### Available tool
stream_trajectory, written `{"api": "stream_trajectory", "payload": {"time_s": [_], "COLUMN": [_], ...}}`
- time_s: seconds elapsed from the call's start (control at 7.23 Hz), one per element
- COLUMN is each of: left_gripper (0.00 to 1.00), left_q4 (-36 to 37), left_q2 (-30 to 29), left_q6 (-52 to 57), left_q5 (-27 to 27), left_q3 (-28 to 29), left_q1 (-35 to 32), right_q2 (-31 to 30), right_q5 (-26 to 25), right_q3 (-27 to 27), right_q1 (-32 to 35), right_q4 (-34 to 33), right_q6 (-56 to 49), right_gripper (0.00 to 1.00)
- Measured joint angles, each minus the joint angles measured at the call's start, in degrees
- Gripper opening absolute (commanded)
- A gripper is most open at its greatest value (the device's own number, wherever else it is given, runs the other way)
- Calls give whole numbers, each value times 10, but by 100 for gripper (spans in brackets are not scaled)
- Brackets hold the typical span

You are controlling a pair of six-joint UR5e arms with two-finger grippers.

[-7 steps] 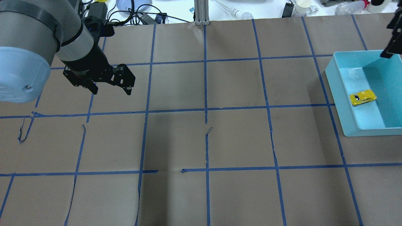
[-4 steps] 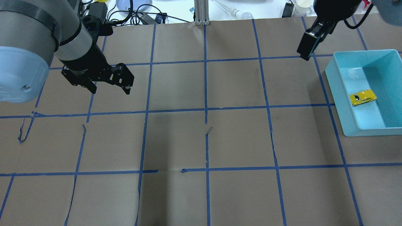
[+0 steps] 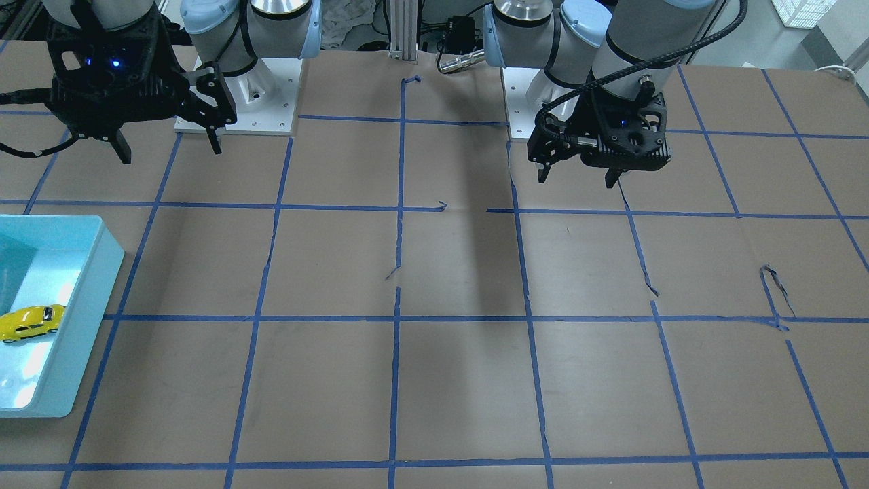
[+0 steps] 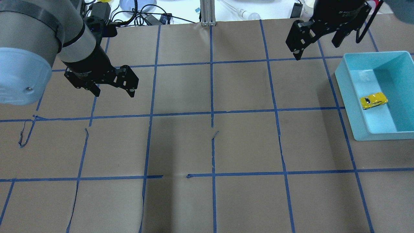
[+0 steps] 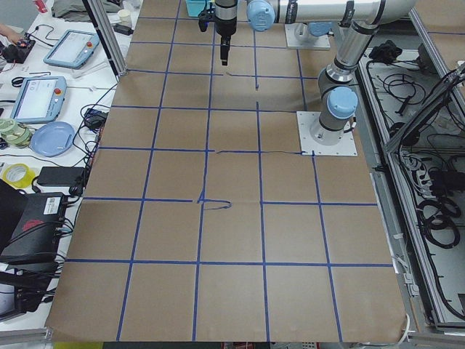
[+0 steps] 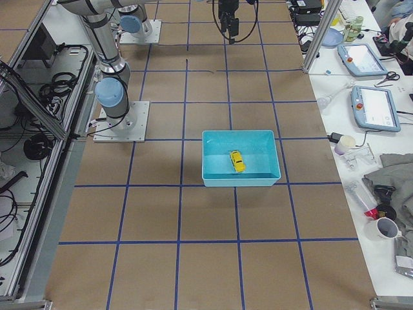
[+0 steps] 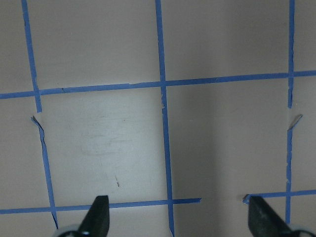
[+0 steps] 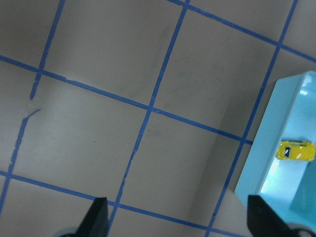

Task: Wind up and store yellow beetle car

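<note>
The yellow beetle car (image 4: 374, 100) lies on its wheels on the floor of a light blue bin (image 4: 348, 103) at the table's right side. It also shows in the front view (image 3: 30, 321), the right side view (image 6: 236, 161) and the right wrist view (image 8: 295, 150). My right gripper (image 4: 316, 48) is open and empty. It hangs in the air beyond the bin's far left corner, well apart from the car. My left gripper (image 4: 114, 94) is open and empty above the table's far left part. Its fingertips (image 7: 98, 210) frame bare paper.
The table is covered in brown paper with a blue tape grid, torn in places. Cables, a bulb and lab clutter lie past the far edge (image 4: 145, 13). A metal post (image 4: 207, 13) stands at the far middle edge. The bin (image 3: 81, 319) holds only the car.
My right gripper has swung from over the bin at the view's right edge to a spot left of the bin's far corner, and turned so both open fingers show. The left arm barely moved.
</note>
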Motion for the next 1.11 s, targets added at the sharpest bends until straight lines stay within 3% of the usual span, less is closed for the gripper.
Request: {"api": "stream_trajectory", "payload": {"time_s": [0.28,1.11], "left_gripper": [100,100], "left_q4": [0,0], "left_q2": [0,-3], "left_q6": [0,0], "left_q5": [0,-1], "left_q3": [0,-1], "left_q1": [0,0], "right_q2": [0,0], "right_q5": [14,14], "right_q3": [-2,5], "right_q1": [0,0], "right_q4": [24,-11], "right_q6": [77,80], "right_gripper": [100,100]}}
